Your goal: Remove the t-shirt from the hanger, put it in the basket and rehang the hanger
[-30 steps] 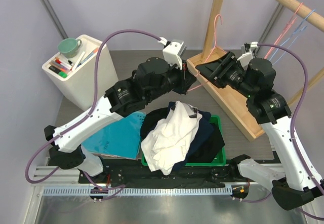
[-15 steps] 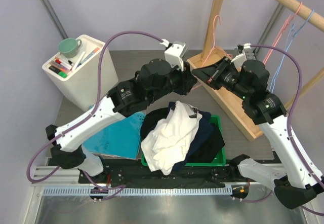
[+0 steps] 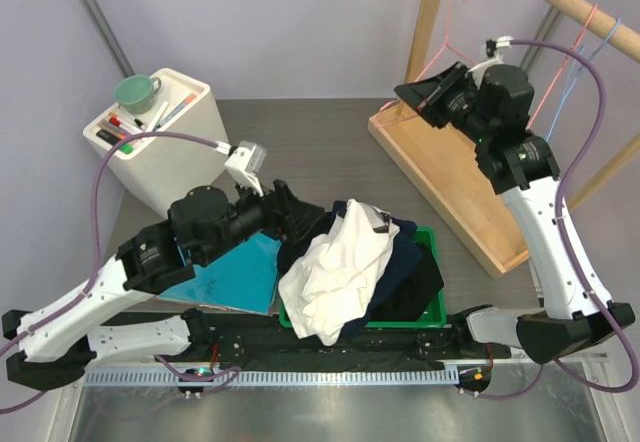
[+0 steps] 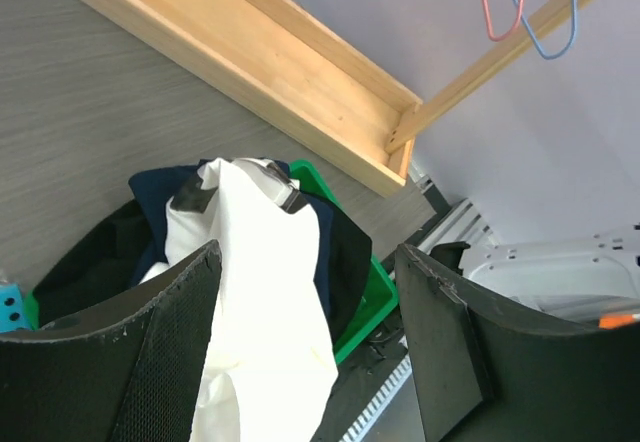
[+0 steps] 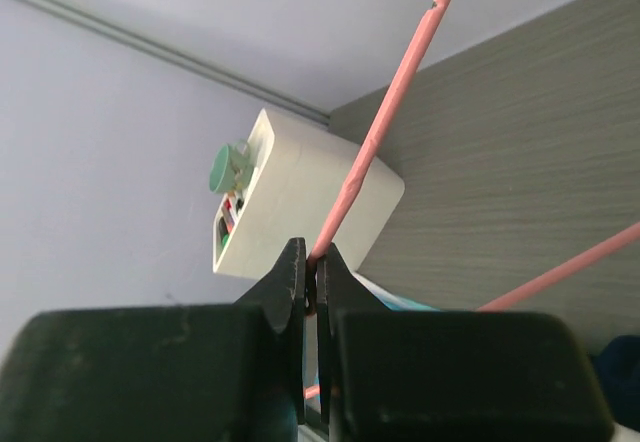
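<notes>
Right gripper [image 5: 311, 262] now has the bare pink hanger [image 3: 447, 24] pinched tight, left gripper [image 4: 305, 262] let go

Big change in the last second: left arm [image 3: 120, 282] drew back from beyond the green bin [image 3: 430, 237] to the bin's left edge, still high, forearm nearly flat, jaws standing wide with nothing between them. Right arm [image 3: 545, 222] went the other way, reared up tall beyond the bin's far right corner, wrist tipped up, wire clamped in its jaws. No cloth hangs on that wire, so I'd call the shirt-off part done. As for the t-shirt, it should be somewhere in the heap of clothes [image 3: 330, 262] filling the bin, white on top of dark, can't tell which piece came off.
</notes>
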Robot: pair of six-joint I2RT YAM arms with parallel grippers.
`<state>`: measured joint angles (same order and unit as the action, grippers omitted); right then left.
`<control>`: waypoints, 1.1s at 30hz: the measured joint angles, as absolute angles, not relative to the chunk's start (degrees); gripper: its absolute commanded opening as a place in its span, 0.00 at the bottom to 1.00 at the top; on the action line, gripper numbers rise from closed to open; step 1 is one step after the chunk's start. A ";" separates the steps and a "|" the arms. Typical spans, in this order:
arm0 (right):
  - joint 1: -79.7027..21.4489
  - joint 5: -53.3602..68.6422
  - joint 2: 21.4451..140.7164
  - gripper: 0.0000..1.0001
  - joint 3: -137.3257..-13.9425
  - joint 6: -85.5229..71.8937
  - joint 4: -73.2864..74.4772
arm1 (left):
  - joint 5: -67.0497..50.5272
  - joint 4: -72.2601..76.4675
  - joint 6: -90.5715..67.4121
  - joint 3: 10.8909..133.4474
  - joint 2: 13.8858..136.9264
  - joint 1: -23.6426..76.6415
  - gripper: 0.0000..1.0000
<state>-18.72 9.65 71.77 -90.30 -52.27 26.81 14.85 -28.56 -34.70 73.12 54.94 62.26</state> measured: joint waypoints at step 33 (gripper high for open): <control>-2.50 9.63 71.88 0.01 -91.96 -51.55 24.62 | 10.72 -28.95 -41.63 60.53 48.80 62.22 0.73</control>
